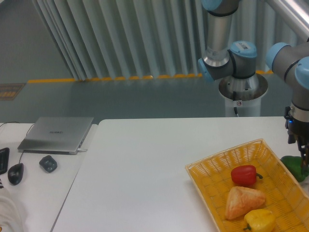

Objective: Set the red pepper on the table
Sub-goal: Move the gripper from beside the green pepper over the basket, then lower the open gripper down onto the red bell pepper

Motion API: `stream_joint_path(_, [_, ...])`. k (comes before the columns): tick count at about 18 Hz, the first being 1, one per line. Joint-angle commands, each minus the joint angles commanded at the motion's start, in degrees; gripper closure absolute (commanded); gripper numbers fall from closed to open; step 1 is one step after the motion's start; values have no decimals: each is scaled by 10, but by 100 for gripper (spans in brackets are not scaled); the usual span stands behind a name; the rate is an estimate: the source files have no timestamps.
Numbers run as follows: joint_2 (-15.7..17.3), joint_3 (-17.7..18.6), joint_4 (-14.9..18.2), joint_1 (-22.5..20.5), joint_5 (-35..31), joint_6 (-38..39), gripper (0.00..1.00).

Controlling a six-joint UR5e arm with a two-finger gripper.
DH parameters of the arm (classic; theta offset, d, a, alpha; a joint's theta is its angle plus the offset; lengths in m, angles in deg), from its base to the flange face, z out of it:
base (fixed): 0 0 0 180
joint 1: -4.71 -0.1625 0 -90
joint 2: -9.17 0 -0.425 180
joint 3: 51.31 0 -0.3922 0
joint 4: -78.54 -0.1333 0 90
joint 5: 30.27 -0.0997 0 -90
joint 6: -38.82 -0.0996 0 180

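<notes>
Operator: Three items are lying in the yellow wicker basket (212,170); where is the red pepper sitting?

Technician: The red pepper (244,175) is resting inside the basket, toward its far side, stem pointing right. A pale wedge of bread (244,202) is lying just in front of it, and the yellow bell pepper (259,220) is sitting at the bottom edge of the view.

Operator: Where is the end effector?

Technician: The gripper (304,162) is hanging at the right edge of the frame, just outside the basket's right rim, directly over the green bell pepper (293,166). Its fingers are partly cut off, so I cannot tell whether they are parted or closed.

Operator: Which surface is offering room?

Technician: The table (145,169) is showing a wide bare white area left of the basket, running to its left edge. Beyond that edge, the adjoining desk (53,186) is carrying a closed grey laptop (58,134), a computer mouse (16,173) and a small dark object (48,163).
</notes>
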Motion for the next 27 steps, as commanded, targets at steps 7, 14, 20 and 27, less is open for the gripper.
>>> stream_joint_path(7, [3, 10, -1, -6, 41, 0, 0])
stream_joint_path(14, [39, 56, -53, -5, 111, 75, 0])
stream_joint_path(20, [39, 60, -51, 46, 76, 141, 0])
stream_joint_path(27, [15, 58, -56, 112, 11, 189, 0])
